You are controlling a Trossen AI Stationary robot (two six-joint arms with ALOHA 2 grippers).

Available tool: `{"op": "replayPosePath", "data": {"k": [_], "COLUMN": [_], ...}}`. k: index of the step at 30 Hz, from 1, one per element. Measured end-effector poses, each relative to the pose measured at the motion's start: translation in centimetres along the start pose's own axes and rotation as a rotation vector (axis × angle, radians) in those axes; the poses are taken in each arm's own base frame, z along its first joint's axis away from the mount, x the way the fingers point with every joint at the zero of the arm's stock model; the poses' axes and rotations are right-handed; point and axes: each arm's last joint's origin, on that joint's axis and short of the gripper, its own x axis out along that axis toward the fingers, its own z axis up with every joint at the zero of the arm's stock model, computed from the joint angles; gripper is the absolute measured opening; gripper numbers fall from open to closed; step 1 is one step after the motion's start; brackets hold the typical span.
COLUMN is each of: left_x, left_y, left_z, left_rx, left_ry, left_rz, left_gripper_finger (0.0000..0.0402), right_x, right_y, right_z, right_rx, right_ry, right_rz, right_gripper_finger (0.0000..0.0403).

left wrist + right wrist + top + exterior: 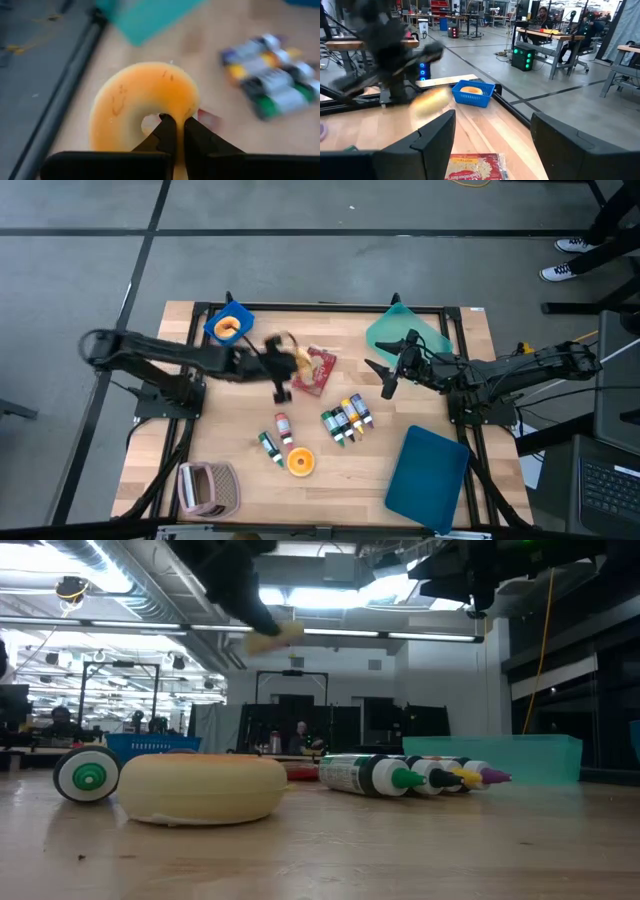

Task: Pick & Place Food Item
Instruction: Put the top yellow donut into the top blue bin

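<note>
Two fingers of the left gripper [174,134] are pinched shut on the rim of the yellow donut [142,107], one finger through its hole; the donut hangs off the fingertips, lifted clear above the table [440,395], just left of the red packet [314,370] and right of the blue basket [228,325]. Right gripper [385,363] waits at far right with fingers spread wide and empty, beside the teal tray [395,330]
</note>
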Motion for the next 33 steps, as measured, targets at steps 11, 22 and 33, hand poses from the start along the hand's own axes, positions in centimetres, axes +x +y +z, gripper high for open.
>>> {"op": "replayPosePath", "data": {"k": [11, 22, 33], "left_x": [-4.8, -3.2, -1.9], "left_y": [13.5, 20.8, 23.2], "left_z": [-3.2, -8.4, -12.3], "left_rx": [-0.302, -0.517, -0.625], "left_ry": [-0.018, 0.227, 0.433], "left_rz": [0.425, 0.552, 0.492], "left_gripper_finger": [0.001, 0.0009, 0.001], "right_x": [0.0, 0.0, 0.0], "right_y": [0.0, 0.0, 0.0], "right_z": [0.0, 0.0, 0.0], "right_rx": [0.001, 0.001, 0.0], "right_ry": [0.0, 0.0, 0.001], "right_rz": [0.003, 0.003, 0.003], "right_gripper_finger": [0.0254, 0.0254, 0.0254]}}
